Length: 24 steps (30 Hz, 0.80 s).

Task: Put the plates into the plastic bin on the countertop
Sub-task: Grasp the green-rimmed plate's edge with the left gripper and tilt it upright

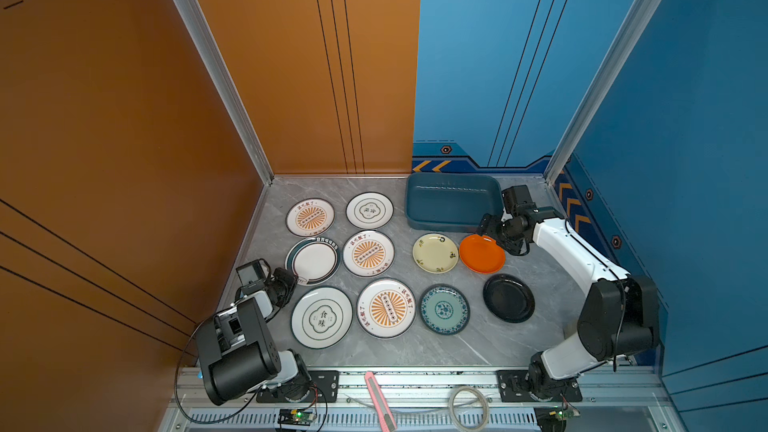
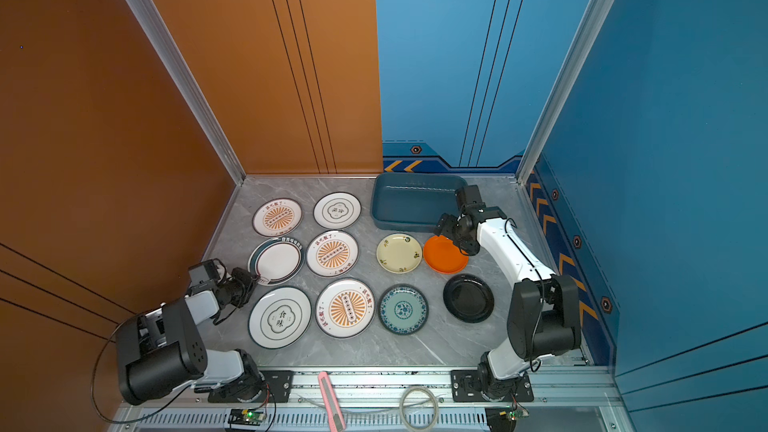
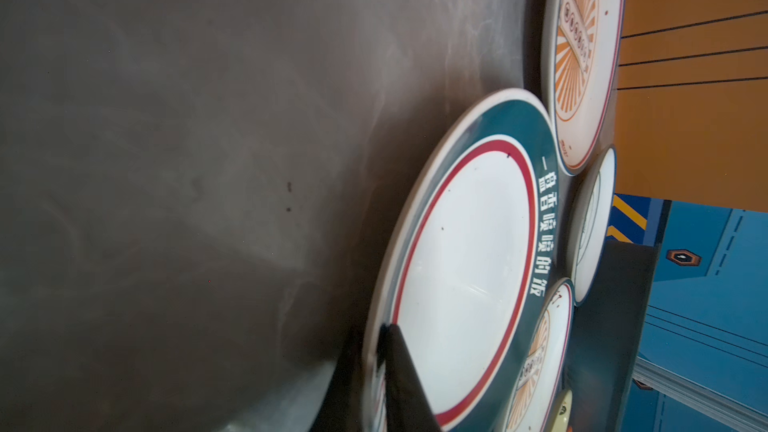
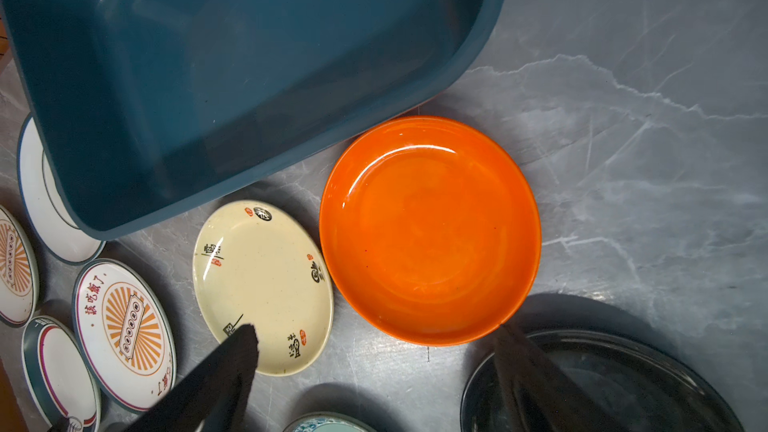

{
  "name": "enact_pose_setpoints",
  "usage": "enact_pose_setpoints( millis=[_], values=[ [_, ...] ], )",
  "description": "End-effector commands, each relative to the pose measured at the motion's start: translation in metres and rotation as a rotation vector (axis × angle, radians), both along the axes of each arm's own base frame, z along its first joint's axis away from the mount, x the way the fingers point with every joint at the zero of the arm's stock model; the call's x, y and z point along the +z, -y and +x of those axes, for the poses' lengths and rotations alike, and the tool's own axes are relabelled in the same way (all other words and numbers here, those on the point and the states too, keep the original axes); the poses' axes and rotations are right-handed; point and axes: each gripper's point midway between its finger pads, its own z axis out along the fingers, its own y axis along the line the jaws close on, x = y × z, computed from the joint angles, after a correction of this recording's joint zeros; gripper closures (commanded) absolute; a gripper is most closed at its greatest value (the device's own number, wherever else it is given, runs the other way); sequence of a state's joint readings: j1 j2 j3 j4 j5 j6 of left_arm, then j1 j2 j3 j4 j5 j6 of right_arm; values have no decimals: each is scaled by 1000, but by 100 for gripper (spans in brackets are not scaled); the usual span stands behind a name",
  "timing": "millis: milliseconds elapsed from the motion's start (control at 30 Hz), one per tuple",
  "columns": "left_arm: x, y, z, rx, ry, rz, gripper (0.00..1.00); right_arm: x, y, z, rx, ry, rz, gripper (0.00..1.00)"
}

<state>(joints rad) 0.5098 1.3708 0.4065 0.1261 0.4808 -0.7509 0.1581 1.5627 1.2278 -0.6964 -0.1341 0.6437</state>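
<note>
In a top view the left gripper [image 1: 292, 280] is clamped on the rim of the green-rimmed plate [image 1: 312, 260]. The right gripper [image 1: 497, 239] hangs with jaws apart over the orange plate [image 1: 481, 257]; the plastic bin [image 1: 440, 224] stands just beyond it.

Left wrist view: the plate's rim sits between the fingers [image 3: 403, 376].

Right wrist view: the fingers [image 4: 232, 359] stand one on each side of the orange plate.

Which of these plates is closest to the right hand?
The plain orange plate, before the plastic bin. The open right hand hovers over its edge, fingers spanning it; the cream plate and black plate lie to either side.
</note>
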Motion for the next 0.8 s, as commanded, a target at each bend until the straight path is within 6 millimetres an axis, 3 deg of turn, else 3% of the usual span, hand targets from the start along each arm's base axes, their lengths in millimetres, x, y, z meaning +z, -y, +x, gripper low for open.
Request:
enact_pose_setpoints(
  millis=[0, 200, 467, 767],
  values=[
    [-22, 8, -18, -8, -82, -25, 96, 4, -5, 3, 24, 14, 4, 9],
    [-15, 13, -16, -21, -51, -44, 100, 9, -9, 7, 34, 27, 14, 9],
    [27, 17, -16, -21, 34, -37, 100, 24, -20, 14, 63, 66, 41, 9],
    [66, 30, -16, 1, 106, -67, 100, 45, -64, 20, 160, 126, 150, 10]
  ],
)
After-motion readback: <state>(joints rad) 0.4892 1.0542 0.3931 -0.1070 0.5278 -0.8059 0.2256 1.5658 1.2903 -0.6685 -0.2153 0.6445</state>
